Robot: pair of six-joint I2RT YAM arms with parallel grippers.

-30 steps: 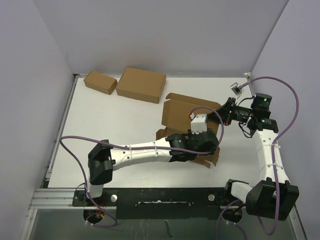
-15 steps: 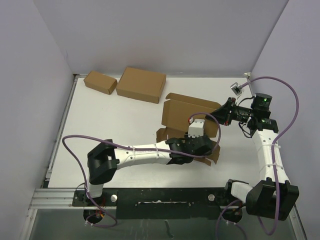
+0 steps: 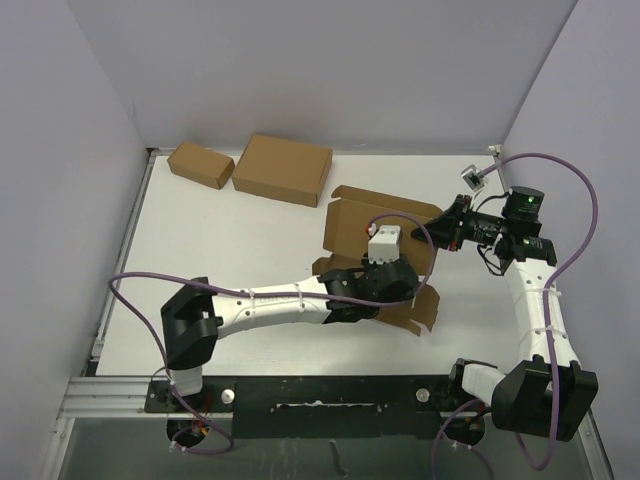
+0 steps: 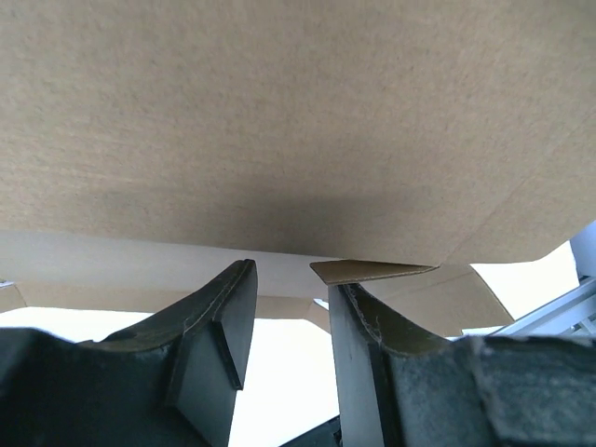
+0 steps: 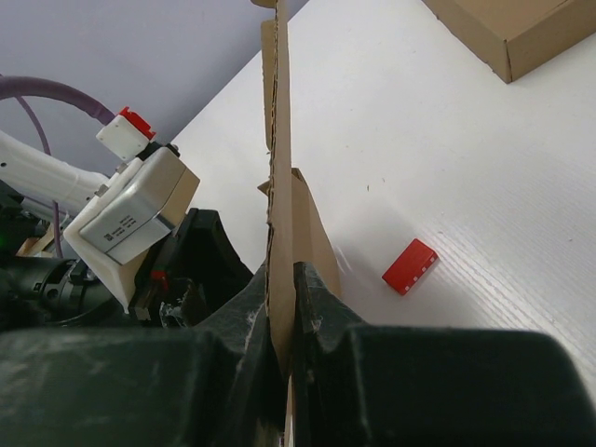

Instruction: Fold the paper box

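Top external view shows the paper box (image 3: 355, 225) half-formed on the white table (image 3: 230, 240). One broad panel is raised, and lower flaps spread from it toward the arm bases. Just beyond the paper box's far left corner lies a larger cardboard box (image 3: 283, 169). A small cardboard box (image 3: 200, 164) lies further out on that same side, and both are closed. The left arm (image 3: 270, 300) reaches in from the left of the paper box, its wrist over the low near flaps.

In the left wrist view, the left gripper (image 4: 289, 275) sits right under the paper box, whose brown panel fills the upper part of the view. Its fingers (image 4: 228, 317) stand a narrow gap apart, with white table showing between them. A thin flap (image 4: 372, 270) of the paper box lies at the tip of one finger, its point reaching toward the gap. It seems to rest there rather than be pinched, though the view is too close to be sure.

In the right wrist view, the right gripper (image 5: 282, 279) is clamped on the right edge of the paper box's raised panel, which stands upright between the closed fingers. A small red block (image 5: 410, 265) lies on the table on one side of that panel. The left arm's white wrist camera (image 5: 130, 219) is on the other side.
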